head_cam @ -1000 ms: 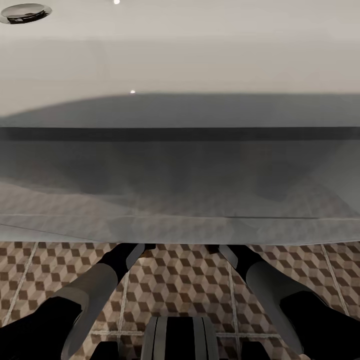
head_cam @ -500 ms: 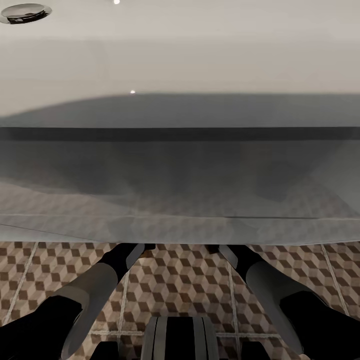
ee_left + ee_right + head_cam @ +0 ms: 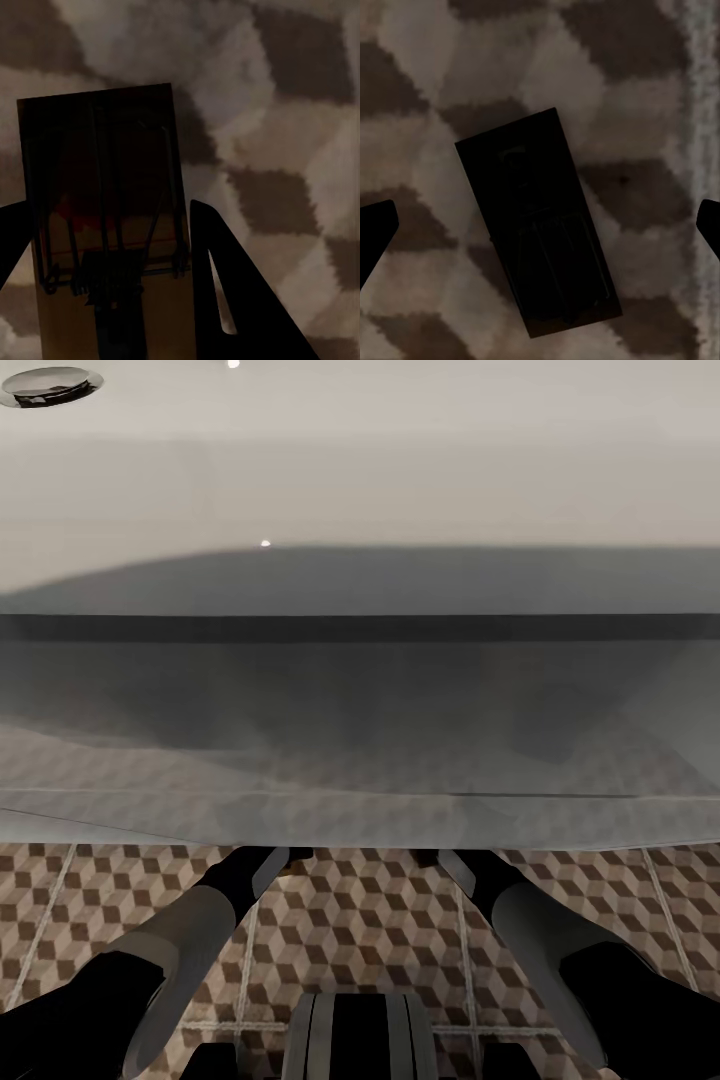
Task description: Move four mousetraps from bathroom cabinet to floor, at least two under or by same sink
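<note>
The left hand (image 3: 112, 247) is clamped on a mousetrap (image 3: 105, 202) just above the bathroom floor (image 3: 300, 112). The right hand (image 3: 540, 225), fingers wide apart, hangs over a second mousetrap (image 3: 540, 232) lying flat on that floor.

The sink (image 3: 360, 480) looks like smooth, glossy white ceramic with a shiny metal drain (image 3: 50, 384). The mousetrap (image 3: 105, 225) is matt tan wood with thin dark metal wire. The floor (image 3: 360, 920) shows flat, matt printed tiles with pale, rougher grout.
</note>
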